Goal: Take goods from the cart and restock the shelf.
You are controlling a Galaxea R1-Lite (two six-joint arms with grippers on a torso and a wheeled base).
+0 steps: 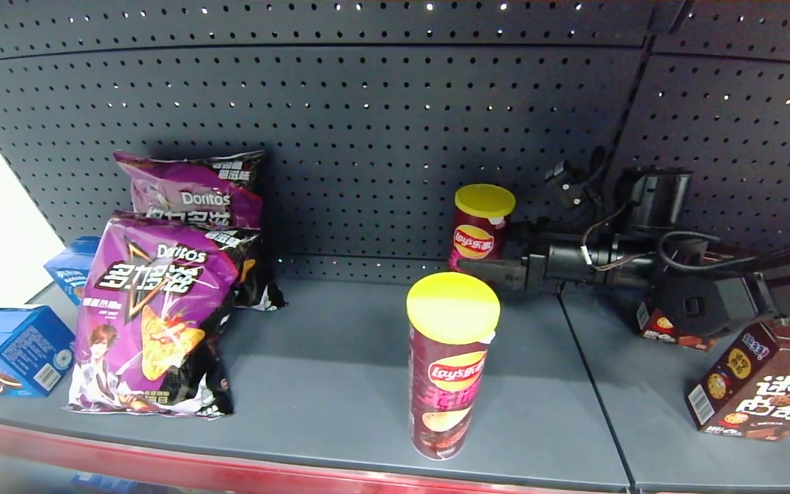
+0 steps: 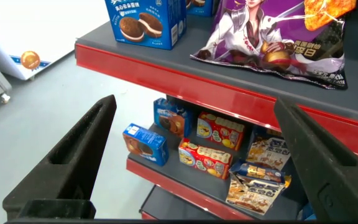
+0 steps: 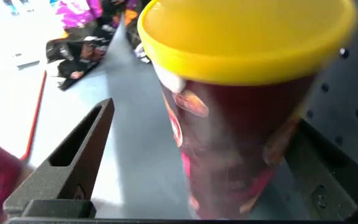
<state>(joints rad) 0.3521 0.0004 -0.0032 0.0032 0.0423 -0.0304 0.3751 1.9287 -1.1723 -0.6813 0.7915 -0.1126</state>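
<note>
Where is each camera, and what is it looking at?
Head: on the head, looks down at the shelf; right arm, right pincer show.
Left wrist: on the left arm, looks past the open left pincer at shelf edge, bag, box.
Right wrist: on the right arm, faces the rear can inside that pincer.
Head and right wrist share that can.

White lettering crosses the front chip bag (image 1: 155, 315) and rear chip bag (image 1: 193, 189). A round red-and-yellow logo marks the front canister (image 1: 448, 384) and rear canister (image 1: 479, 237).
</note>
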